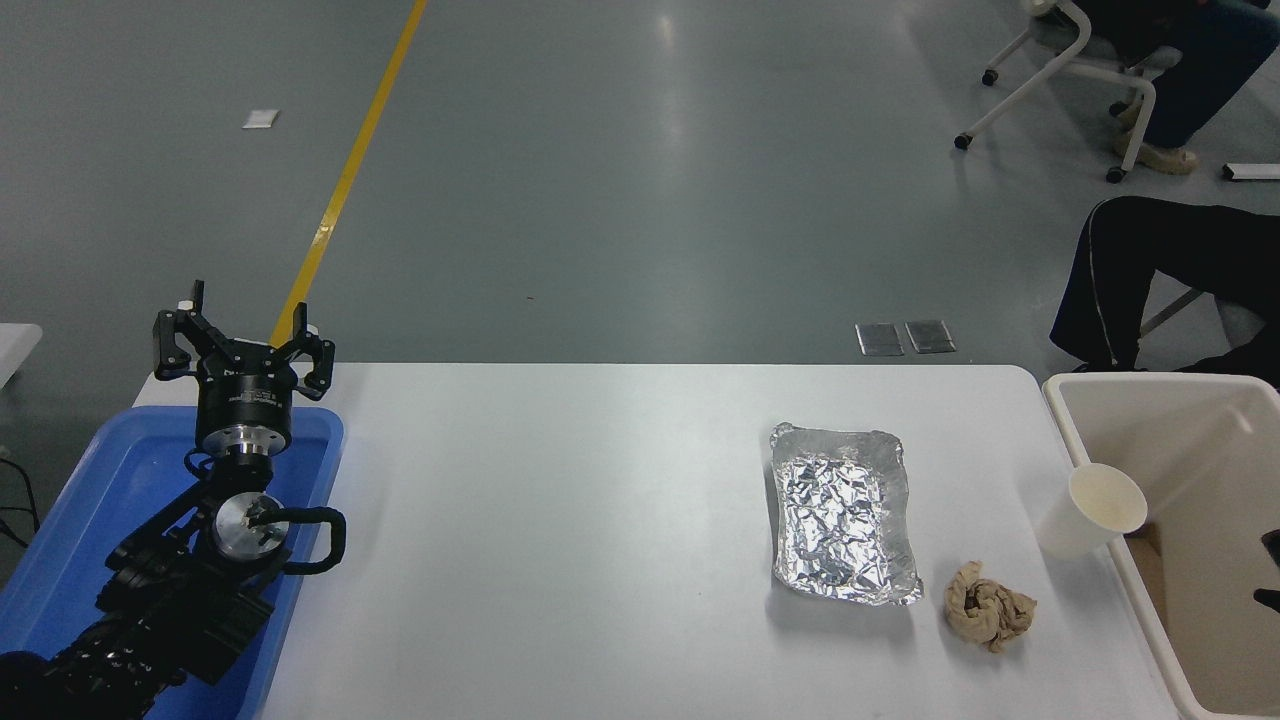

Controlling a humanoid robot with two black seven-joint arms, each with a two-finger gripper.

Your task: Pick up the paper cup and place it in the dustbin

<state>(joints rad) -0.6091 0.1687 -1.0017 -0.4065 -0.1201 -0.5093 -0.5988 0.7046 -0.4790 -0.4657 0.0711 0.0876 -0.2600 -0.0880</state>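
The paper cup [1088, 512] is white with a cream inside. It stands tilted on the table, leaning against the left rim of the dustbin [1070, 420], with its mouth turned up and to the right. The dustbin is a large off-white bin at the table's right end. Only small black bits of my right arm [1270, 545] show at the right edge, over the bin and apart from the cup. My left gripper [243, 328] is open and empty, parked over the blue tray [90, 480] at the lower left.
A crumpled foil tray [842, 515] lies right of the table's middle. A brown paper wad [988, 605] lies between it and the bin, near the front edge. People sit beyond the table at the top right, with a chair [1060, 70].
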